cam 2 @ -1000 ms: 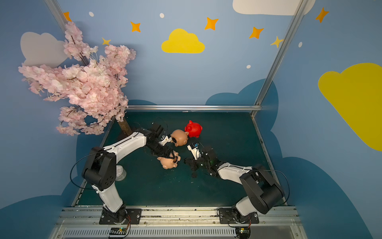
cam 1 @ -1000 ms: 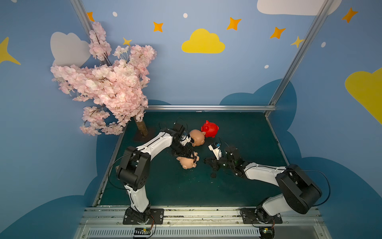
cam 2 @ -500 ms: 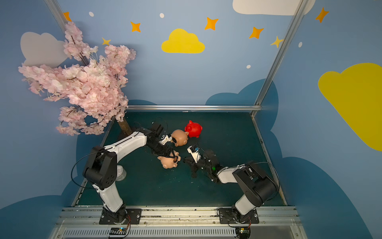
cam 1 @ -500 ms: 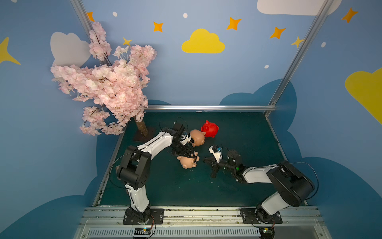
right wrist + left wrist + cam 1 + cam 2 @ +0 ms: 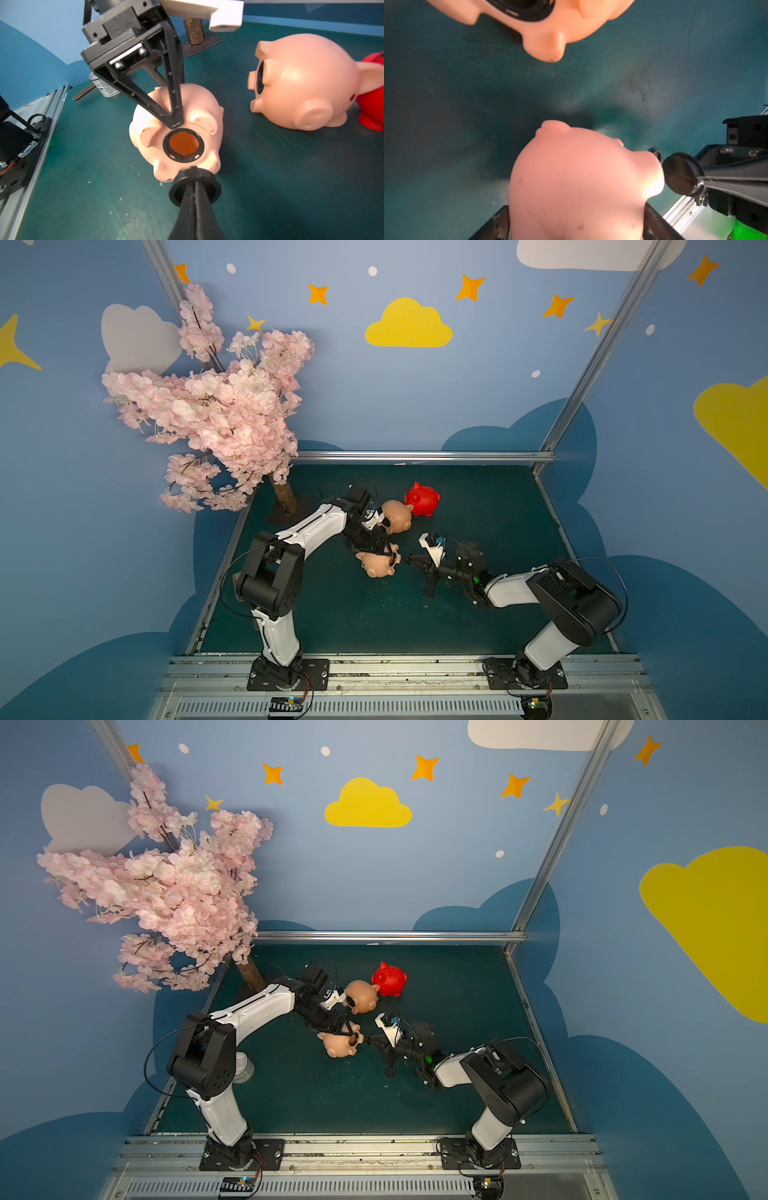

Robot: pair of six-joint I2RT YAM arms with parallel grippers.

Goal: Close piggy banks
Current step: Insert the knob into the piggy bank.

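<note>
We see blue walls painted with a yellow cloud, orange stars, a white cloud and darker blue cloud shapes low down. Slanting aluminium posts meet a cross rail behind the dark green worktop, which shows scuffs in the left wrist view. A pink blossom tree stands at its far left corner on a flat base plate. A metal rail edges the front. In a top view a small tin sits on the worktop near its left side.
</note>
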